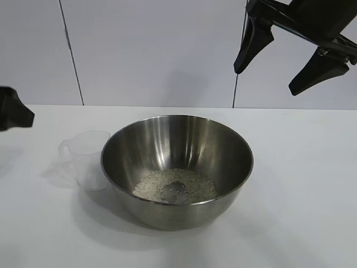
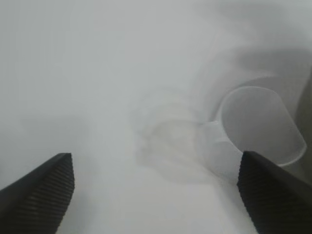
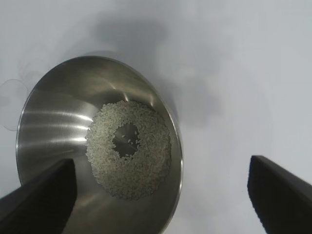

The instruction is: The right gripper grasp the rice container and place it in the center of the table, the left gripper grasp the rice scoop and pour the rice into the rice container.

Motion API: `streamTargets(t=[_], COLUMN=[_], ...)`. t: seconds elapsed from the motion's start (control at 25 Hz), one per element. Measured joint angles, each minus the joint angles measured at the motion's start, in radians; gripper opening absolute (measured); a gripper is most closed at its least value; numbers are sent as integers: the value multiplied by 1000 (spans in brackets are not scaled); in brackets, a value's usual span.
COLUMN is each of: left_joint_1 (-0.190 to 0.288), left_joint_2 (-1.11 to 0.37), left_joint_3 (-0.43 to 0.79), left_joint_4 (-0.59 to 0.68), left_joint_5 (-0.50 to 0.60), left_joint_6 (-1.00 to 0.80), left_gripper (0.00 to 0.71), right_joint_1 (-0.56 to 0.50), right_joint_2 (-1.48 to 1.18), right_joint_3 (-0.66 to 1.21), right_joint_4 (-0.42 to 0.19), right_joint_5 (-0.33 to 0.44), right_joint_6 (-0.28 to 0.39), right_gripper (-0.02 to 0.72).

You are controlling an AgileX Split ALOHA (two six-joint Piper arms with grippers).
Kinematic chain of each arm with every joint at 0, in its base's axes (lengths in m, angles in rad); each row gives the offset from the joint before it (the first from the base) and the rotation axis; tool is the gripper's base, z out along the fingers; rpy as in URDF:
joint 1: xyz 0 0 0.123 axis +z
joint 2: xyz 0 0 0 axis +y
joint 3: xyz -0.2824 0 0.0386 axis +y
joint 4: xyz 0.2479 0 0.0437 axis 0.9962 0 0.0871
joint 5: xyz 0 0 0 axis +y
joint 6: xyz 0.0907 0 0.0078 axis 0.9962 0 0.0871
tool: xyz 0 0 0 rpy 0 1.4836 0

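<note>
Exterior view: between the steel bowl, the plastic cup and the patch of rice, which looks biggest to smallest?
1. steel bowl
2. patch of rice
3. plastic cup, partly hidden behind the bowl, so this ranking is unsure.

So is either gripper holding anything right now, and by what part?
Nothing is held. The left gripper is open, clear of the rice scoop standing on the table. The right gripper hangs open above the rice container.

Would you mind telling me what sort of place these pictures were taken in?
Most likely a robotics lab bench, not a kitchen: a bare white table before plain pale wall panels, a black robot pincer hanging open above, and only a steel bowl of rice beside a plastic cup.
</note>
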Motion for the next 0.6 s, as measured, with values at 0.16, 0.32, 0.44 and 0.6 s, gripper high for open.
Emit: streamTargets(t=[0.16, 0.32, 0.44, 0.6], left_joint_1=[-50, -71, -60, -35], left_joint_2=[-23, -17, -2, 38], left_joint_3=[-174, -313, -395, -498], left_joint_4=[-36, -424, -775, -1047], left_joint_5=[217, 364, 468, 638], left_joint_6=[68, 428, 748, 886], left_gripper=[658, 658, 658, 658], right_joint_1=[0, 0, 0, 0], right_joint_2=[0, 0, 0, 0], right_joint_3=[0, 0, 0, 0], right_joint_4=[0, 0, 0, 4], right_joint_5=[0, 0, 0, 0], right_joint_6=[0, -1, -2, -2], right_gripper=[659, 659, 659, 659])
